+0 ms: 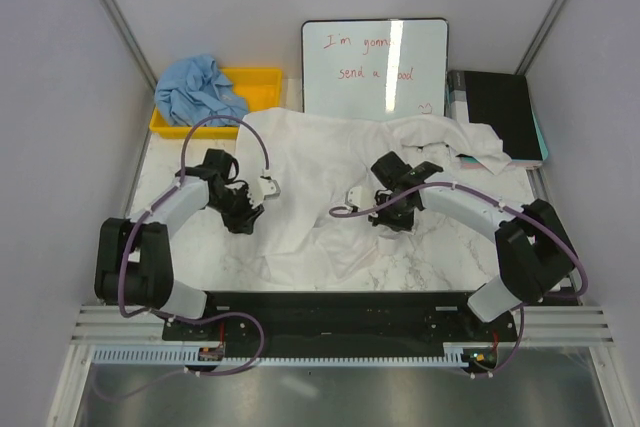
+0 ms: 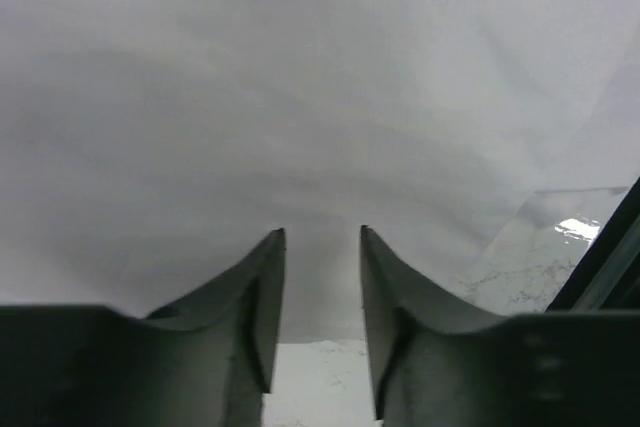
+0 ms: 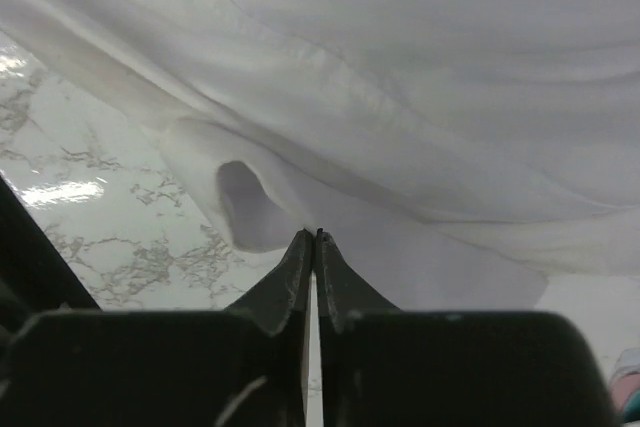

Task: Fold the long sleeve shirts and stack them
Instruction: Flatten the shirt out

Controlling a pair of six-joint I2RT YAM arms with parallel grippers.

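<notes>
While your left gripper [image 2: 322,237] hung with its fingers a narrow way apart at the edge of the large wrinkled white cloth long-sleeved shirt [image 1: 330,157], your right gripper [image 3: 316,235] was clamped on a fold of it beside a cuff, apparently to lift that part for folding. That shirt lay spread across the middle of the white marble-patterned table [image 1: 215,257], bunched toward the far right. Beyond, the crumpled light blue cloth shirt [image 1: 195,87] sat heaped on the yellow plastic bin [image 1: 262,79].

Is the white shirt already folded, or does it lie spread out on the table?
Spread, not folded: the white shirt lies open and wrinkled across the table.
</notes>
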